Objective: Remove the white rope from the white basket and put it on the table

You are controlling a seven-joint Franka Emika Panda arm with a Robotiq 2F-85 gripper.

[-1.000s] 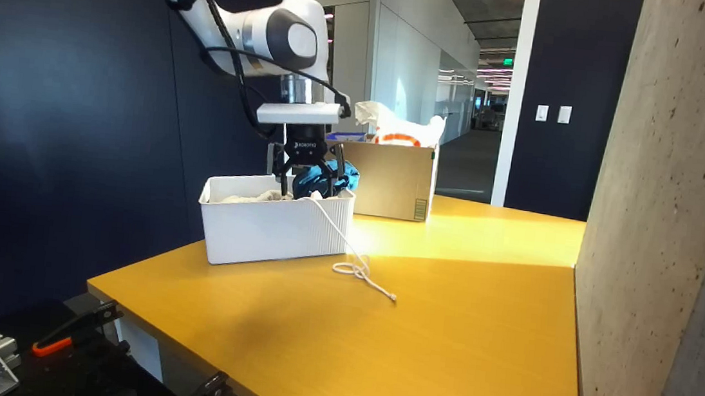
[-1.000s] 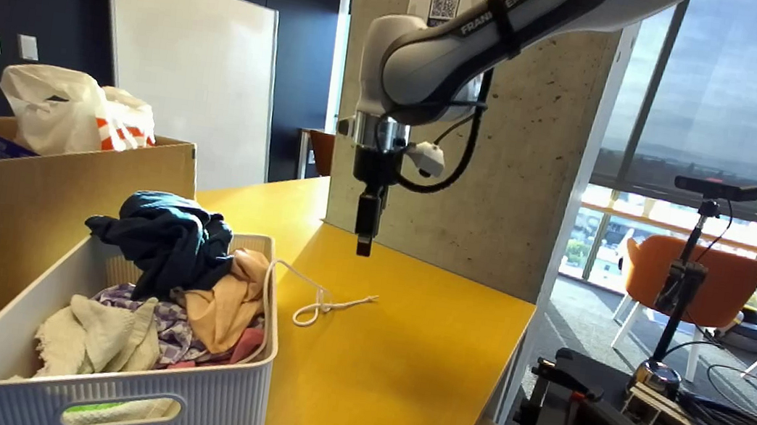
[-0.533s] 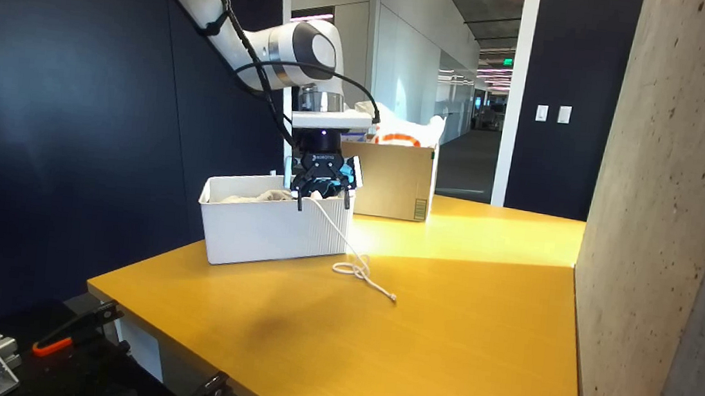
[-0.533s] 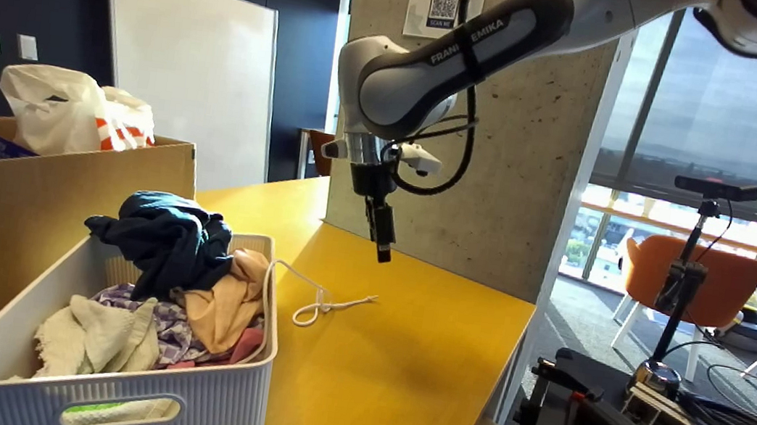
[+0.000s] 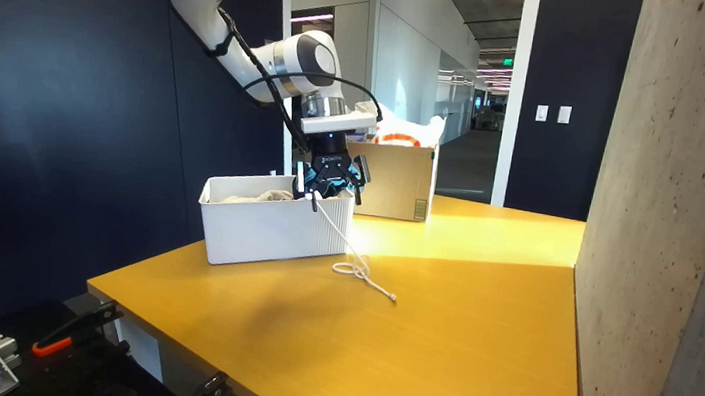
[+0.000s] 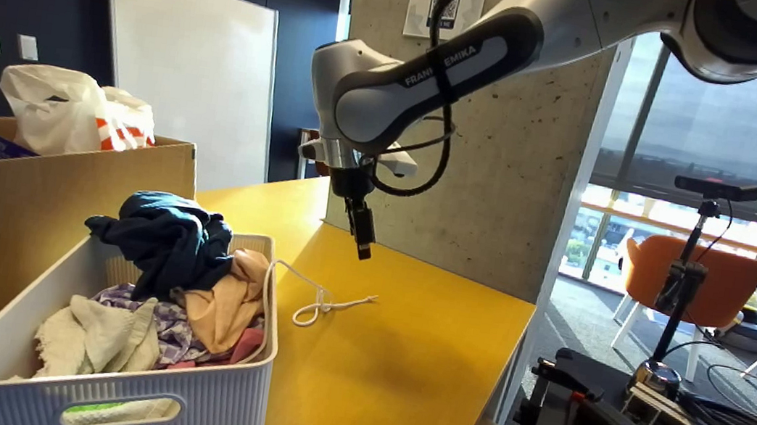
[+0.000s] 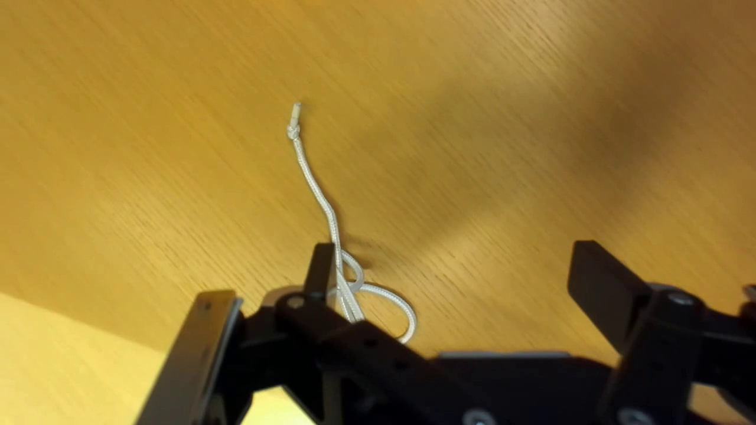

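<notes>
Low in the wrist view, the end effector (image 7: 455, 254) gapes wide, empty — lower centre in an exterior view, the white rope (image 6: 322, 301) trails from the white basket (image 6: 222, 397) onto the surface (image 6: 361, 400).

- Arm (image 6: 568, 25): wht/grey, rounded joints (image 5: 325, 59), dk-rimmed panel (image 6: 491, 53) w/ "EMIKA" lettering (image 6: 460, 56)
- Blk cable (image 6: 437, 23), blk strap (image 6: 443, 78) rnd arm
- Shiny silver collar (image 5: 322, 106)
- Wht bar-shaped housing (image 5: 339, 123)
- Gripper (image 7: 453, 271): blk, angular links (image 7: 378, 357), rnd grey screws (image 7: 681, 298)

Below the matt gripper (image 7: 453, 254), the table (image 7: 502, 130) looks smooth, grained wood, the rope (image 7: 319, 196) braided; beside the gripper, the basket (image 6: 221, 404) looks ribbed plastic, the laundry (image 6: 170, 247) cloth.
</notes>
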